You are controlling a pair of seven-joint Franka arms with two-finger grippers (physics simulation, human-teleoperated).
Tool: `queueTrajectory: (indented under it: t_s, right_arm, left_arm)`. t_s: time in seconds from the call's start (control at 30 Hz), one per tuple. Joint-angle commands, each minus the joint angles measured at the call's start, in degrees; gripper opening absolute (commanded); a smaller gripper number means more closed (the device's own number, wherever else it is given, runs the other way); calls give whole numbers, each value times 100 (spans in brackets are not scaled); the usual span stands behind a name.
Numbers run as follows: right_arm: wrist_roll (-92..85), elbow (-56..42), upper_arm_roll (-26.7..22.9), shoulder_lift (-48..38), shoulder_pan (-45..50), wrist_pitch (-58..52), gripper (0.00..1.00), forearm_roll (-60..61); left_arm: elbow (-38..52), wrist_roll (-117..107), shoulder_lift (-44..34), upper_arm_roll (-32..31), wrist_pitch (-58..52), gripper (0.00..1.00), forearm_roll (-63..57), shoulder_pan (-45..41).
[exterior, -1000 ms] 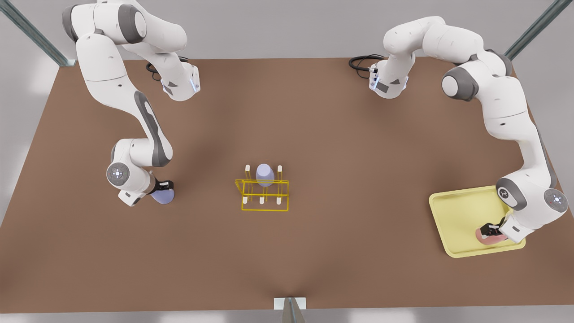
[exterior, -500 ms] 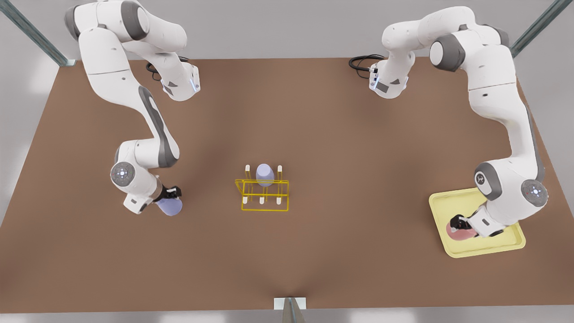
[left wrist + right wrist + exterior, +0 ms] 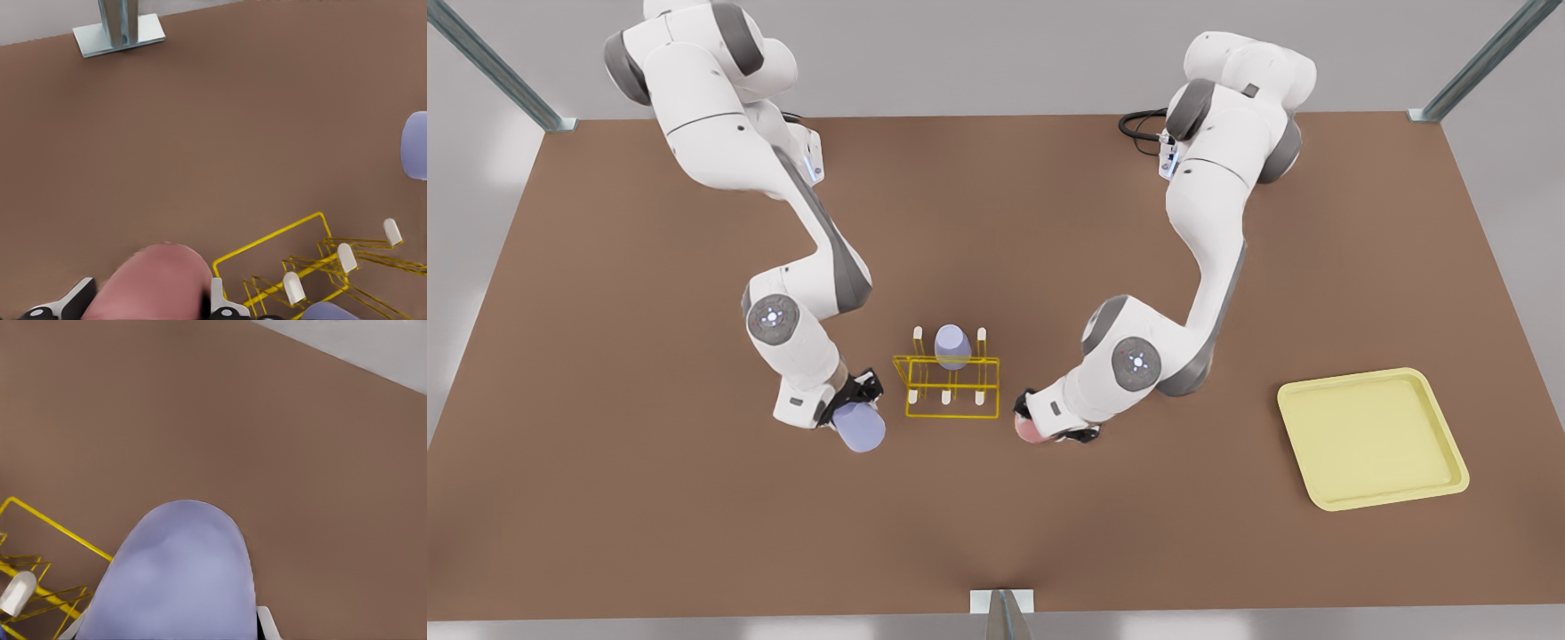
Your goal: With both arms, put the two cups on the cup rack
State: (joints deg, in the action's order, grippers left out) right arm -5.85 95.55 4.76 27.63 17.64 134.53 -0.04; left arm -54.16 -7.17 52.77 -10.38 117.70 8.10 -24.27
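Two cups flanked the cup rack point(image 3: 951, 387), each carried in an end effector.
Left end effector point(image 3: 1024, 418) gripped the salmon-pink cup point(image 3: 150, 283), seemingly just beside the rack; right end effector point(image 3: 852, 396) gripped the lavender cup point(image 3: 177, 577) opposite.

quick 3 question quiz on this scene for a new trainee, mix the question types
1. True or false: the small bright-yellow wire cup rack already carries a pale-lavender tapered cup.
2. Which cup is the left gripper shut on? A) salmon-pink tapered cup B) green mug
3. Fill in: the pale-yellow square tray lies at the front view's ____.

Key: 1 true; 2 A (the right gripper holds the second lavender cup); 3 right.
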Motion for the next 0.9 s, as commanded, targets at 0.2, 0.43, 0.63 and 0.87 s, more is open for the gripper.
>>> queueTrajectory:
  t_s: [0.2, 0.43, 0.63, 0.87]
  right_arm:
    - [-22, -142, 367, -188, -33, -129, 83, 109]
    - [-285, -159, 526, -320, -50, -876, 83, 408]
    - [-461, -151, 605, -258, -59, -1087, 83, 663]
    - [-531, -151, 614, -91, -6, -1201, 83, 663]
  left_arm:
    - [125, -3765, 50, 1, -107, 86, 1150, -236]
    - [116, -3765, 102, 18, -37, 86, 1141, -272]
    - [116, -3748, 129, 124, -45, 100, 1141, -412]
    - [107, 1128, -2438, 1284, -4448, 100, -1660, 1073]
